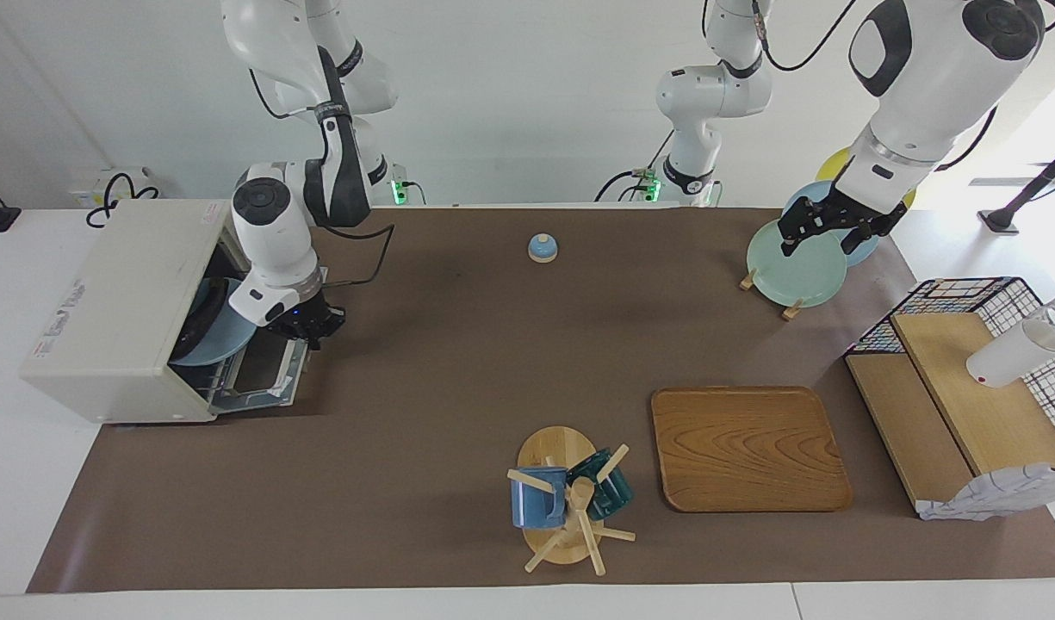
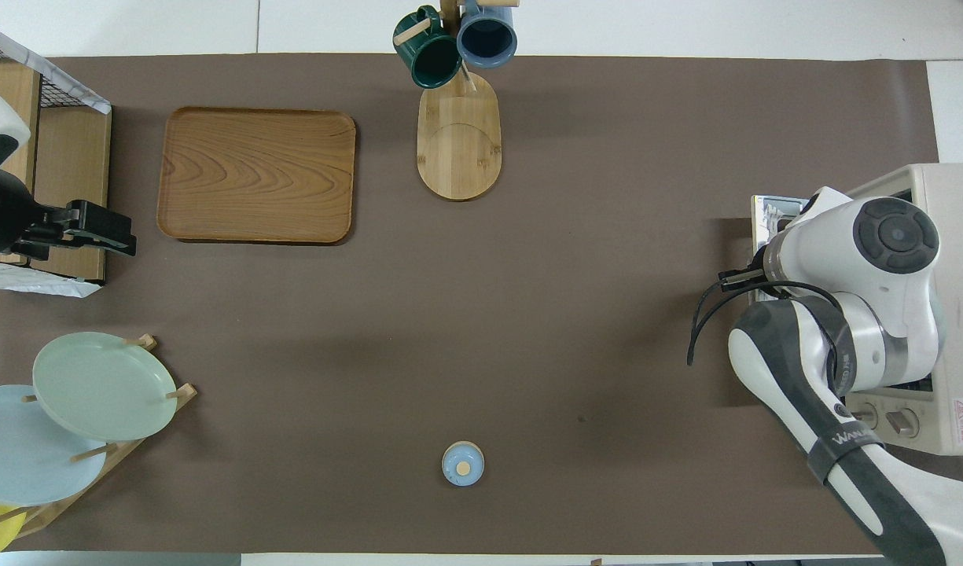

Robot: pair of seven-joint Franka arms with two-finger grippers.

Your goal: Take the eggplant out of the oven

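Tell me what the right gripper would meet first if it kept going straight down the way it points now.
The right gripper, shut, points down at the outer edge of the oven's lowered door. Going straight on, it would likely press on that door edge or its handle; depth is unclear, so it might just miss onto the table mat.

White wall point(image 1: 527, 95), white table point(image 1: 27, 482) under brown mat point(image 1: 458, 362), bright daylight at one end.
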